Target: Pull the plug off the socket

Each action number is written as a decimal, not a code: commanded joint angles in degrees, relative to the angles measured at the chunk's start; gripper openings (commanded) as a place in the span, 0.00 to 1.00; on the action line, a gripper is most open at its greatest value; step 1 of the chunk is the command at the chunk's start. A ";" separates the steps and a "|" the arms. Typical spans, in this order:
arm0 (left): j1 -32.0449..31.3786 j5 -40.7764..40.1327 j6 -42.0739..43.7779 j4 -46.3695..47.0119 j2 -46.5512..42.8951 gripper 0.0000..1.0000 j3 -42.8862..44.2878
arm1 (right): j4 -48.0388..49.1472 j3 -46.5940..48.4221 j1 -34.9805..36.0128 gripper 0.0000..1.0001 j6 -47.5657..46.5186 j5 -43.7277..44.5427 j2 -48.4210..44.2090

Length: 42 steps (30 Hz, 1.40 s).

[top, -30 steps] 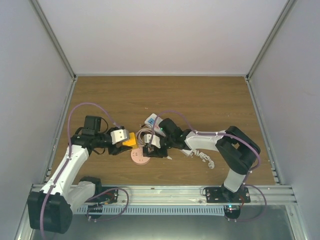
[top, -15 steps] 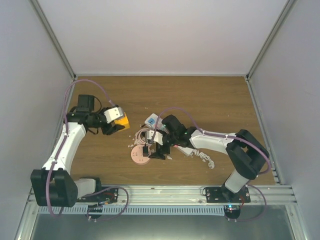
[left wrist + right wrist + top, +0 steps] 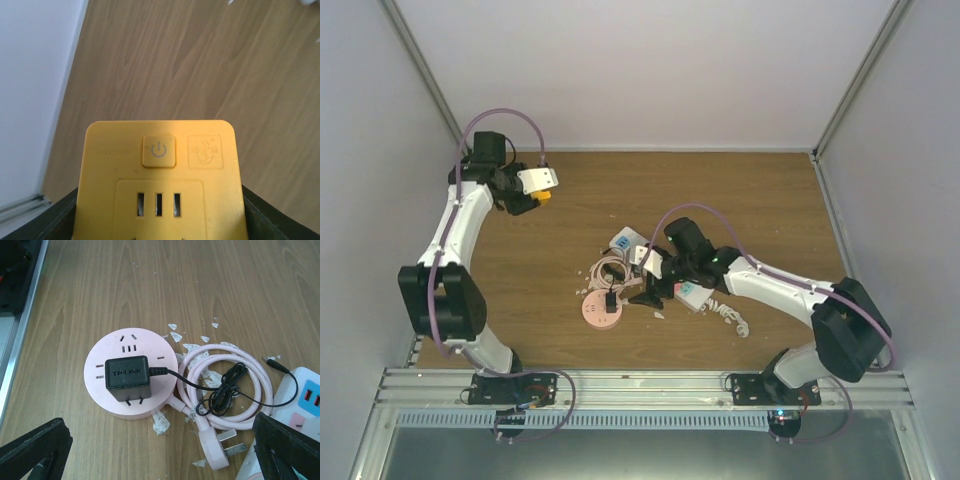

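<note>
A round pink socket (image 3: 601,314) lies near the table's middle front. A black TP-LINK plug (image 3: 611,300) rests on top of it. In the right wrist view the plug (image 3: 126,378) lies on the pink socket (image 3: 150,347) with two of the socket's slots showing at its near edge. My right gripper (image 3: 646,288) is open and empty, just right of and above the socket, with dark fingers (image 3: 35,452) at both lower corners. My left gripper (image 3: 532,190) is shut on a yellow socket cube (image 3: 160,150), held at the far left back of the table.
A pink cable coil (image 3: 225,385) with a pink three-pin plug (image 3: 220,445) lies behind the socket, tangled with the thin black lead. A white power strip (image 3: 305,395) and a white curly cable (image 3: 730,317) lie to the right. Paper scraps dot the wood.
My left arm has swung the yellow socket cube from the table's middle to the far left back. My right gripper has drawn up, off the pink socket.
</note>
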 commanded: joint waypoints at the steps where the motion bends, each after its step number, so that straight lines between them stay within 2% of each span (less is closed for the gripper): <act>1: 0.38 -10.98 7.68 1.75 5.46 0.45 6.14 | -2.58 0.53 -1.10 1.00 1.93 -1.06 -2.61; 5: 0.42 -17.64 13.43 3.26 11.21 0.46 10.70 | -2.27 0.48 -1.32 1.00 1.54 -0.66 -4.08; 10: 0.45 -23.91 21.26 7.87 16.48 0.45 12.07 | -2.05 -0.12 -1.67 1.00 1.10 -1.59 -4.65; 17: 0.63 -29.46 28.10 9.50 25.05 0.46 18.17 | -2.13 -0.65 -1.86 1.00 0.95 -2.10 -5.56; 23: 1.40 -36.63 38.29 16.84 30.20 0.43 18.32 | -2.33 -0.73 -2.00 1.00 0.93 -2.89 -4.97; 29: 2.07 -40.89 48.90 21.90 34.51 0.45 20.35 | -2.50 -1.28 -2.18 0.99 0.62 -3.32 -4.66; 42: 2.83 -42.56 59.62 21.85 41.52 0.49 25.99 | -3.07 -0.83 -2.32 1.00 0.14 -4.09 -2.69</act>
